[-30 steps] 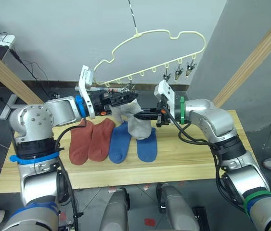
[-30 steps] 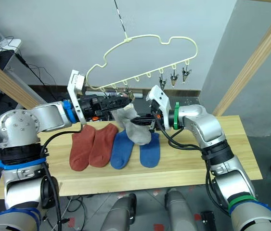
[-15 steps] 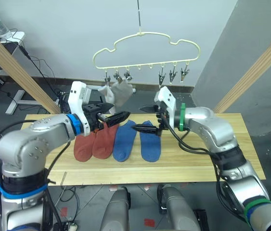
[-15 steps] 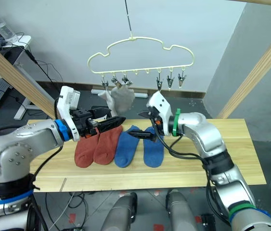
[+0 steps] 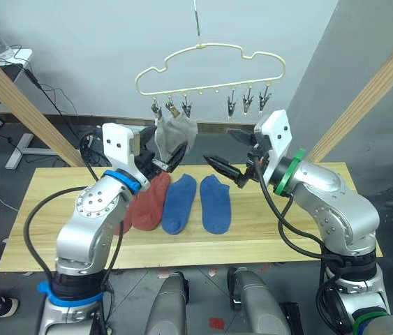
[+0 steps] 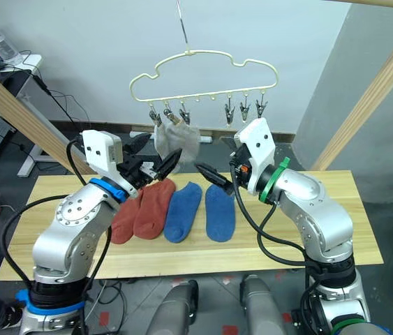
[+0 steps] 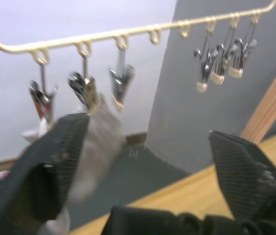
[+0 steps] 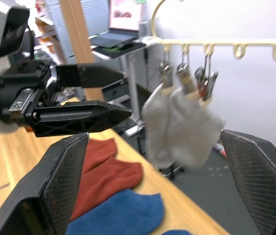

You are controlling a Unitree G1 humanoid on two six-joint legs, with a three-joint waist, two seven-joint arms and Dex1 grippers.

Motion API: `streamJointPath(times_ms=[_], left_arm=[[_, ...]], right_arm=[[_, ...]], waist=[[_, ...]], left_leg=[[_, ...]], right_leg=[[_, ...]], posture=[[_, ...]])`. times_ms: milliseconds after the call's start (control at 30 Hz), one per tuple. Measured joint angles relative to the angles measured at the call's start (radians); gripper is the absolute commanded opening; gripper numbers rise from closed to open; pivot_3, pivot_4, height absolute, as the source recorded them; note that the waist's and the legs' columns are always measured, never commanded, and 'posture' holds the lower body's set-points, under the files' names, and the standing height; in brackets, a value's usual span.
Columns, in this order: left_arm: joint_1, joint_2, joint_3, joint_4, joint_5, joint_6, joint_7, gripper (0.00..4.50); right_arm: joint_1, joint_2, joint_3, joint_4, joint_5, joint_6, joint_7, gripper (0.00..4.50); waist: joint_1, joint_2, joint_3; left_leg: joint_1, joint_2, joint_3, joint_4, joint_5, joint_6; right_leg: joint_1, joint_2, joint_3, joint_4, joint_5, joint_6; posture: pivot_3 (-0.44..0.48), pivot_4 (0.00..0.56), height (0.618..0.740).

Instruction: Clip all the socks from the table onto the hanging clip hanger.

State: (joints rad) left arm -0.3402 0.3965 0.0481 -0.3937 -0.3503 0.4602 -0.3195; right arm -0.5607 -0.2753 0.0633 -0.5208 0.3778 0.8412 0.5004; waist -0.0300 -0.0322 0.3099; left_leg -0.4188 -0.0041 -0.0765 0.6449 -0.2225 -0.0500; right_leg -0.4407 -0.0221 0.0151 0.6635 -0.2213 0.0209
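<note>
Grey walls stand behind a light wooden desk (image 5: 266, 237), and two slanted wooden poles (image 5: 21, 105) frame it. Going from the jaws outward: the left gripper (image 5: 166, 159) has its jaws spread with nothing between them, raised above the far edge of the desk, just beside the hanging grey socks (image 5: 175, 135). The right gripper (image 5: 227, 167) also has its jaws spread and empty, above the middle of the desk near its far edge, with the tips pointing toward the left gripper.

Both grey socks hang from the clips at the left end of the clip hanger (image 5: 210, 66), close together and partly overlapping. Three clips (image 5: 247, 102) at the right end hang free. On the desk lie two rust-red socks (image 6: 147, 209) and two blue socks (image 5: 196, 202), side by side in a row near the middle; the red pair is partly hidden behind the left arm.

I judge that four socks are yet to be clipped. Some risks from here: the left jaws are so near the grey socks that a careless move could pull one out of its clip. The hanger hangs on a thin hook (image 5: 196, 21), so any push may swing it and make the clips hard to reach. The socks on the desk touch each other, so the jaws may pinch two together.
</note>
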Motion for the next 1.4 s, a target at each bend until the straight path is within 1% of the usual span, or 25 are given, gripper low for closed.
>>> streamJointPath(times_ms=[67,100,267,433,800,1000,1033,1233,1400], left_arm=[[-0.008,-0.007,-0.014,0.025,0.035,-0.036,0.001,2.75],[-0.016,-0.013,-0.020,0.039,0.050,-0.051,0.002,2.39],[-0.052,-0.076,-0.047,0.135,0.104,-0.111,0.006,2.39],[-0.107,-0.113,-0.057,0.234,0.144,-0.179,0.005,2.39],[-0.172,-0.166,-0.059,0.398,0.209,-0.282,0.036,2.39],[-0.259,-0.200,-0.058,0.516,0.231,-0.355,0.050,2.39],[-0.269,-0.204,-0.058,0.529,0.234,-0.364,0.052,2.39],[-0.279,-0.204,-0.052,0.584,0.251,-0.405,0.055,2.39],[-0.302,-0.204,-0.037,0.633,0.256,-0.428,0.064,2.39]], right_arm=[[0.000,-0.002,-0.002,-0.009,0.000,0.000,-0.016,4.50],[0.000,-0.007,-0.001,-0.009,-0.001,0.000,-0.021,4.50],[0.000,-0.031,0.002,-0.024,-0.001,-0.003,-0.024,4.50],[-0.004,-0.036,0.014,-0.024,-0.001,-0.007,-0.027,4.50],[-0.058,-0.008,0.022,-0.024,0.001,-0.008,-0.051,4.50],[-0.077,0.000,0.025,-0.024,0.000,-0.008,-0.065,4.50],[-0.079,0.000,0.028,-0.024,0.000,-0.009,-0.066,4.50],[-0.079,-0.003,0.035,-0.024,-0.001,-0.009,-0.070,4.50],[-0.078,-0.004,0.035,-0.024,-0.001,-0.009,-0.079,4.50]], waist=[[-0.002,0.000,0.000],[-0.002,0.000,0.000],[-0.002,0.000,0.000],[-0.003,0.000,0.000],[-0.011,0.000,0.000],[-0.012,0.000,0.000],[-0.013,0.000,0.000],[-0.027,0.000,0.000],[-0.028,0.000,0.000]], left_leg=[[0.000,0.000,0.000,0.000,0.000,0.000],[0.000,0.000,0.000,0.000,0.000,0.000],[0.000,-0.001,0.000,0.000,0.000,0.000],[0.000,-0.001,0.000,0.000,0.000,0.000],[0.000,-0.001,-0.001,0.000,0.000,0.001],[0.000,-0.001,-0.001,0.001,0.000,0.001],[0.000,-0.001,-0.001,0.000,0.000,0.001],[0.000,-0.001,0.000,0.000,0.000,0.001],[0.000,-0.001,-0.001,0.000,0.000,0.001]], right_leg=[[0.000,0.000,0.000,0.000,-0.001,0.002],[0.000,0.000,0.000,0.000,-0.001,0.002],[0.000,0.000,0.000,0.000,-0.001,0.002],[0.000,0.001,-0.001,0.001,-0.001,0.002],[0.000,0.001,-0.001,0.001,-0.001,0.001],[0.000,0.001,-0.001,0.001,0.000,0.001],[0.000,0.001,-0.001,0.000,0.001,-0.001],[0.000,0.001,-0.001,0.000,0.001,-0.002],[0.000,0.002,-0.001,0.001,0.001,-0.001]], posture=[[-0.050,0.269,0.740],[-0.053,0.271,0.740],[-0.058,0.278,0.740],[-0.063,0.280,0.740],[-0.075,0.288,0.740],[-0.079,0.286,0.740],[-0.083,0.288,0.740],[-0.096,0.290,0.740],[-0.096,0.289,0.740]])
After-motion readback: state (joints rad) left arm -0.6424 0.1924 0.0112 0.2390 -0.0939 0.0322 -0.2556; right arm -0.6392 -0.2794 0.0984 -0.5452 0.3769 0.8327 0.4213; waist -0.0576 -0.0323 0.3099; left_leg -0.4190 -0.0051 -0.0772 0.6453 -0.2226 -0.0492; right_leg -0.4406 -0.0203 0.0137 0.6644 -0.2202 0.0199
